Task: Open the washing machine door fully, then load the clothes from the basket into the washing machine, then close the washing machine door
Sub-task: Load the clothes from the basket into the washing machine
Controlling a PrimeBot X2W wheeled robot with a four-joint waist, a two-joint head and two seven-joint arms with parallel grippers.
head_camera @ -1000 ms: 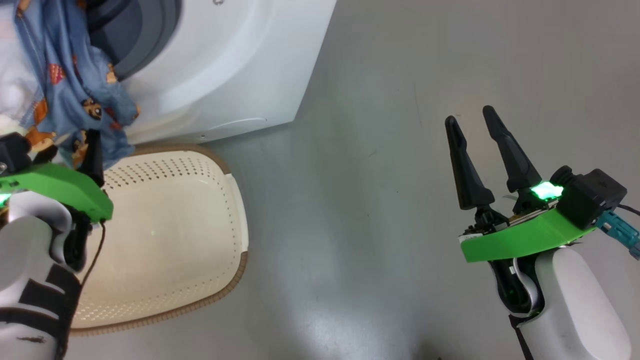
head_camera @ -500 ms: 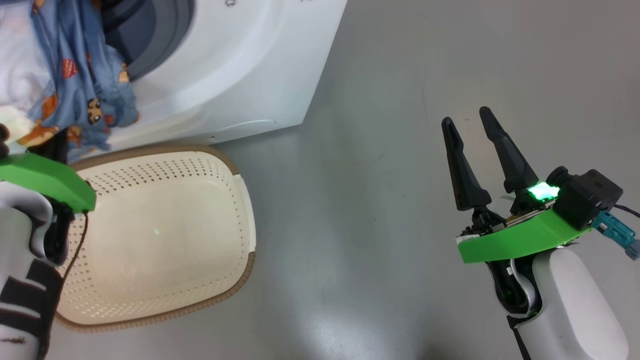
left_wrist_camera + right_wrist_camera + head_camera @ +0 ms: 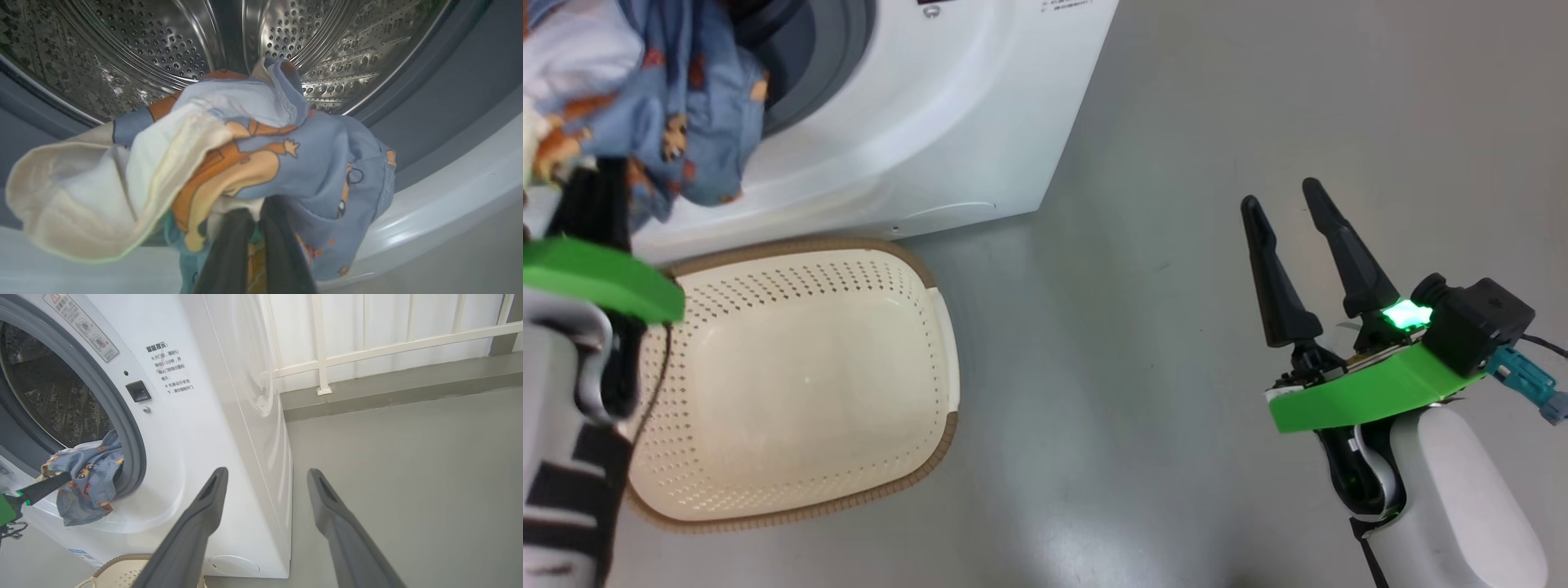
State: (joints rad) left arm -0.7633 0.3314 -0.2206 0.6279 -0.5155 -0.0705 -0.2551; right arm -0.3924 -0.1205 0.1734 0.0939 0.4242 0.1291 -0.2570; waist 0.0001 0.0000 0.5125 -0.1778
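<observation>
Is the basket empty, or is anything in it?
Empty: the basket shows bare perforated floor; the clothes hang from the left gripper.

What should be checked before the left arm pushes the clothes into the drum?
1. Left pincer shut on the clothes: ok.
2. Bundle past the grey seal: not ok, it hangs at the opening's lower edge.
3. Drum mouth unobstructed: ok.
4. Basket emptied: ok.
5. Right pincer open and apart from the washing machine: ok.
6. Every piece firmly gripped: cannot tell.
</observation>
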